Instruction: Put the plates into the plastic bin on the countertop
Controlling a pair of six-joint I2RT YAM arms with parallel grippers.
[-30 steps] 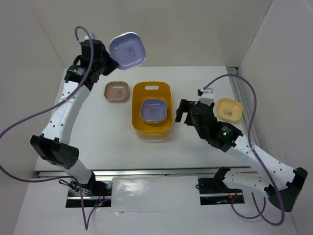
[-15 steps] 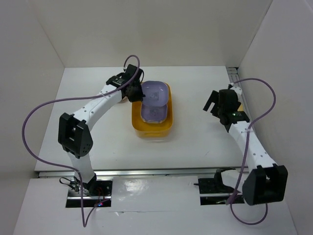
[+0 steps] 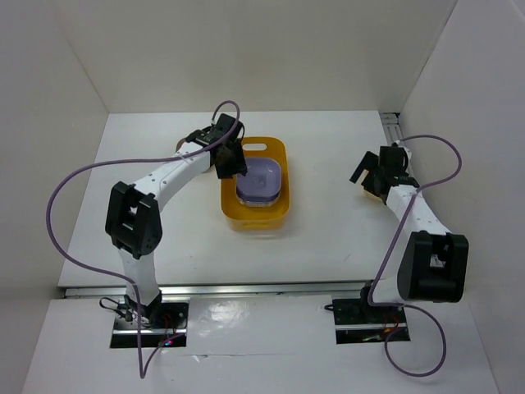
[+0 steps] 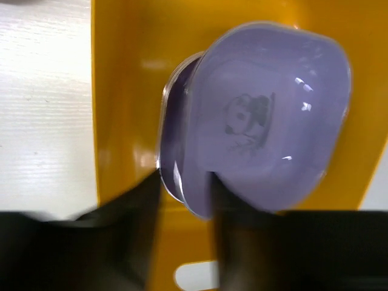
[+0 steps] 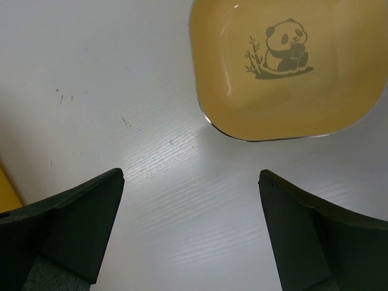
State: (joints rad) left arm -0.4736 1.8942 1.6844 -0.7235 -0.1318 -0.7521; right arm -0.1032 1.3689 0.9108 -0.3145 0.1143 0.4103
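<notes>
The orange-yellow plastic bin stands mid-countertop. Inside it, a lavender plate with a dark centre picture lies tilted on a second lavender plate; from above they read as one lavender stack. My left gripper reaches over the bin's left rim. It is open, and the upper plate's near rim still lies between its blurred fingers. A yellow plate with a panda sits on the white surface just ahead of my right gripper, which is wide open and empty.
The bin's handle slot faces the back wall. A metal rail runs along the table's right edge beside the right arm. White walls close in the back and both sides. Purple cables loop off both arms.
My left arm swung the lavender plate from high at the back left down into the bin, and its jaws have parted. The right arm moved toward the back right, over the yellow plate.
</notes>
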